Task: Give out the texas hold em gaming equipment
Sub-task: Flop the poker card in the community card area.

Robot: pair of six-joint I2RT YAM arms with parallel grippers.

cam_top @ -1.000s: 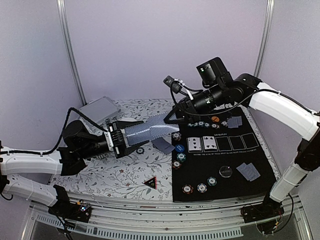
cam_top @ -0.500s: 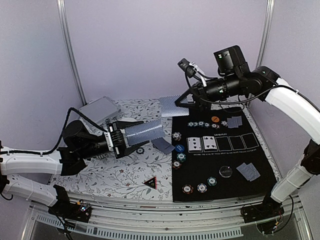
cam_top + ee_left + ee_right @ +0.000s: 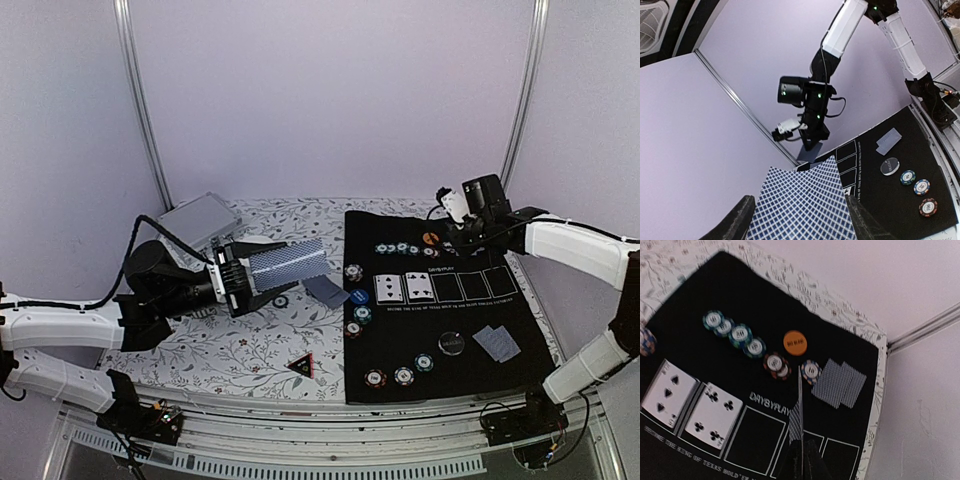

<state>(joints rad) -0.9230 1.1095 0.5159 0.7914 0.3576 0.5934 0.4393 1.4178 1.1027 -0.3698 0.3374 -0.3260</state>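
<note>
Silver case (image 3: 197, 217), perhaps metal, on floral cloth (image 3: 240, 350).

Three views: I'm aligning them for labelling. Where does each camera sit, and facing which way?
Top: above and behind, looking down at the table; both arms show.
Left wrist: faces across the deck towards the right arm; own fingers show.
Right wrist: looks down at the mat, past a card in its pincer.
Top and right wrist share the orange chip.

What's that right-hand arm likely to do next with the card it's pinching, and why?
Probably lower the card and lay it in the third outlined box. The right gripper is shut on it, holding it edge-on above the black mat. Two face-up cards already fill the first two boxes, and the next one is bare.
</note>
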